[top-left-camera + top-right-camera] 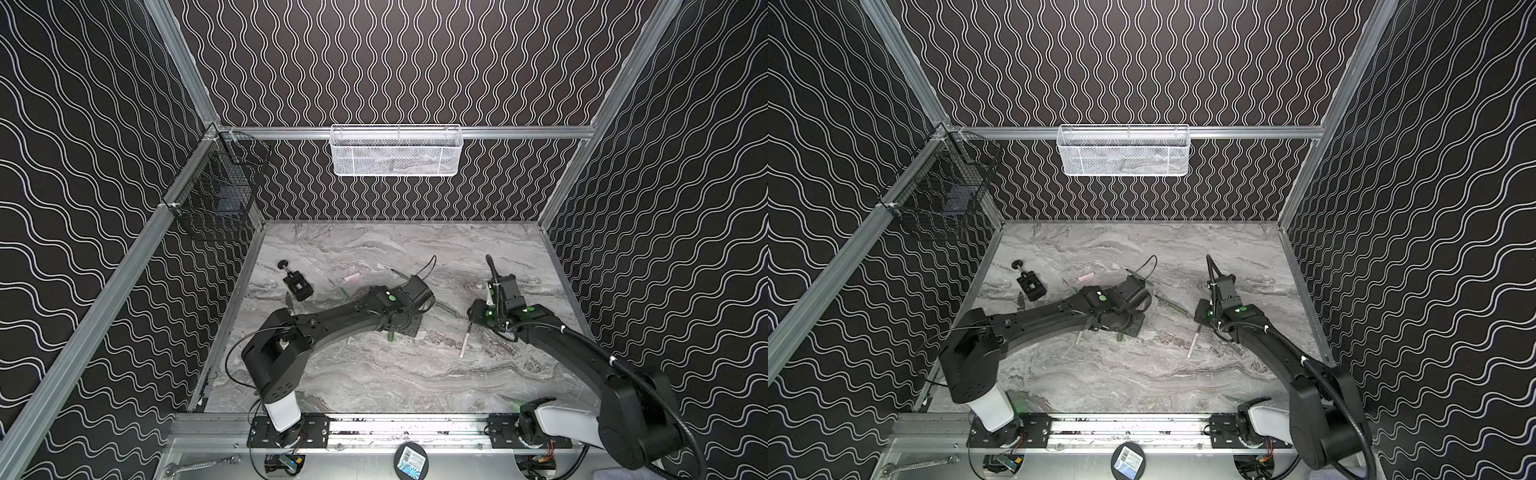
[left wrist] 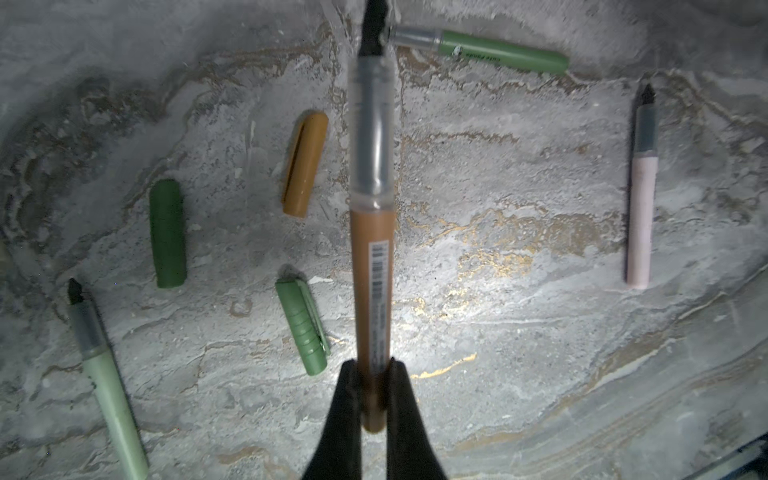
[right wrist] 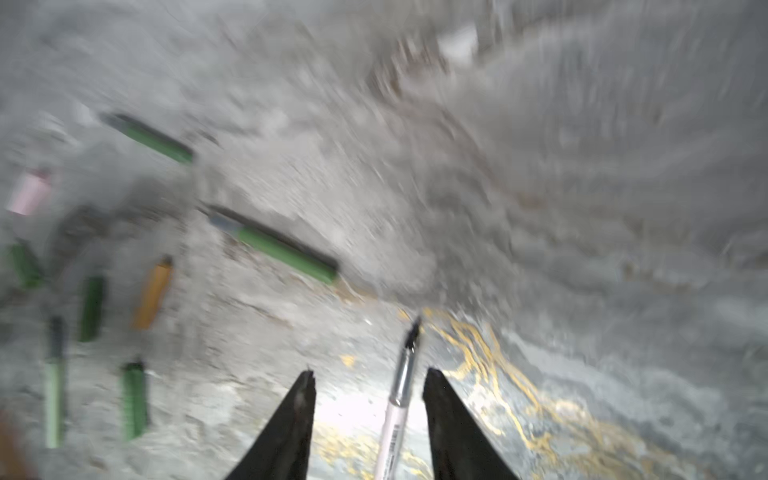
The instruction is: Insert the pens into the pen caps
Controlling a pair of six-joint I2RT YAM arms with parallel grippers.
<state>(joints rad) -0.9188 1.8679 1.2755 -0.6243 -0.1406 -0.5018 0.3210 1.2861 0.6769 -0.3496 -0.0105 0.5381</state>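
**Ana:** What is the left gripper [image 2: 372, 368] doing?

**Ben:** Its two black fingers are clamping the rear end of the slim tan-brown pen [image 2: 371, 249] with the clear grey collar. The pen's dark tip is pointing away from them.

**Ana:** And the right gripper [image 3: 370, 376]?

**Ben:** Its fingers are standing apart and gripping nothing. The slim pale pink-white pen [image 3: 397, 409] is lying between them on the grey marble tabletop [image 1: 374, 374]. As far as the blurred right wrist view shows, it is touching neither finger. In both top views that pink-white pen [image 1: 1194, 343] is lying just beside the right wrist.

**Ana:** Where are the caps lying?

**Ben:** In the left wrist view, the stubby pale green ribbed cap [image 2: 303, 326] is lying closest to the clamped fingers, beside the held pen. Past it, the stubby dark green cap [image 2: 167, 233] and the stubby gold-brown cap [image 2: 305, 164] are lying apart from each other. The slim pale green pen [image 2: 106, 384] is lying off to one side. The slim mid-green pen [image 2: 498, 52] is lying farther out, near the held pen's tip.

**Ana:** What is sitting farther back?

**Ben:** In a top view, the short pink cap [image 1: 352, 277] is lying alone beyond the left arm. The small black clamp [image 1: 296, 284] is sitting near it. At the back wall, the white mesh basket [image 1: 395, 150] is hanging on the rail. The black wire basket [image 1: 216, 187] is hanging in the left corner.
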